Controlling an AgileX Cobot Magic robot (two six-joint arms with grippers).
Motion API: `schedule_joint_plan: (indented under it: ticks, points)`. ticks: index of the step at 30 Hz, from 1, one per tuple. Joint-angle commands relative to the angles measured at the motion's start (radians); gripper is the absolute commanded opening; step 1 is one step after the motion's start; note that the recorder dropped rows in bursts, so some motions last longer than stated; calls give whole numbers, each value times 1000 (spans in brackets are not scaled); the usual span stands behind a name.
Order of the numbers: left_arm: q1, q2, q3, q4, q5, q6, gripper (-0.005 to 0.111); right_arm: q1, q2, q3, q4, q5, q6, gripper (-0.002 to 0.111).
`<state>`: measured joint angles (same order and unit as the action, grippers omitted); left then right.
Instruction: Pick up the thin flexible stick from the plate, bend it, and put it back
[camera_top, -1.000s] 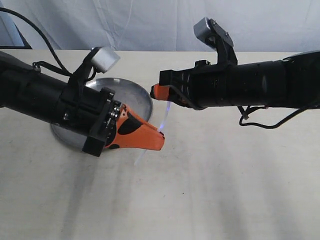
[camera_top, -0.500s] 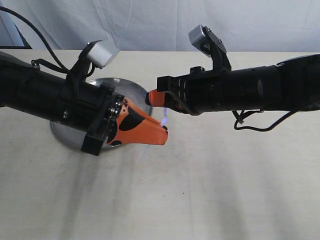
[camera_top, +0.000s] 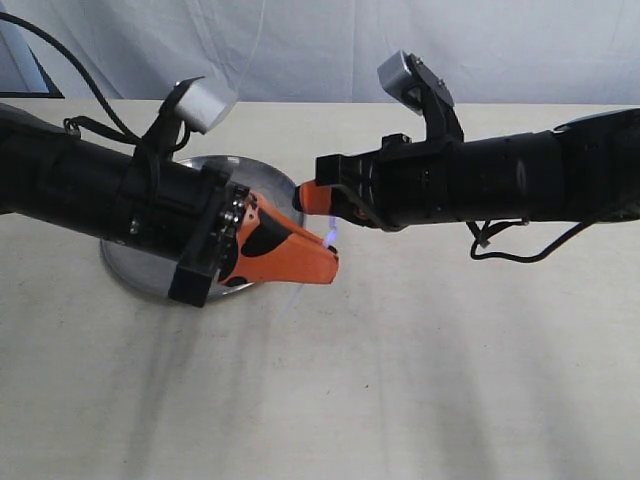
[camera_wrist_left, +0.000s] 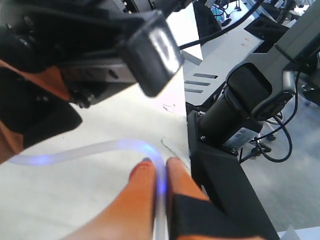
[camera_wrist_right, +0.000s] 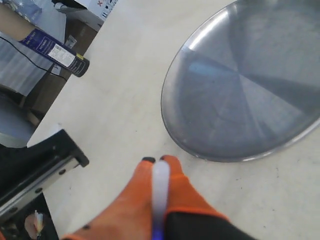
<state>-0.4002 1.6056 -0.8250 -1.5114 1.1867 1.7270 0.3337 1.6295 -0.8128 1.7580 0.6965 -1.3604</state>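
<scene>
**Orange claws, both pinched on one bent stick beside the plate**

Pale table (camera_top: 400, 380) fills the exterior view, and the two black arms come in over it from either side, the left arm (camera_top: 90, 190) over much of the plate (camera_top: 272, 182) and the right arm (camera_top: 500, 185) level above the bare top. The left gripper (camera_top: 328, 265) and right gripper (camera_top: 308, 197) meet close together just off the plate's right rim. From here the stick (camera_top: 330, 238) is only a short bluish glint between the two tips.

The left wrist view gives its shape. The stick (camera_wrist_left: 100, 149) runs out from the narrow slot of the left gripper (camera_wrist_left: 159, 167), turns in a tight arc and stretches across to the other claw, clear of the table below.

The right wrist view shows the other end. The right gripper (camera_wrist_right: 156, 162) has its orange fingers drawn in to a narrow gap, with the white stick (camera_wrist_right: 160, 185) clamped along it. Beyond the tips lies the plate (camera_wrist_right: 250, 90), its shiny dish seen only in part here, cut off by the picture's edges. The stick is off it, held in the air by both claws.
</scene>
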Motion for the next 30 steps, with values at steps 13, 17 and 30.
schedule_joint_plan:
  ticks: [13,17,30]
  points:
    - [1,-8,-5,-143,-266,1,0,6,4,3,-72,113,15,-1]
    - [36,-8,-5,-153,-275,-15,0,6,4,3,-77,119,23,-1]
    - [119,-8,-5,-155,-318,-71,0,6,4,3,-79,193,27,-1]
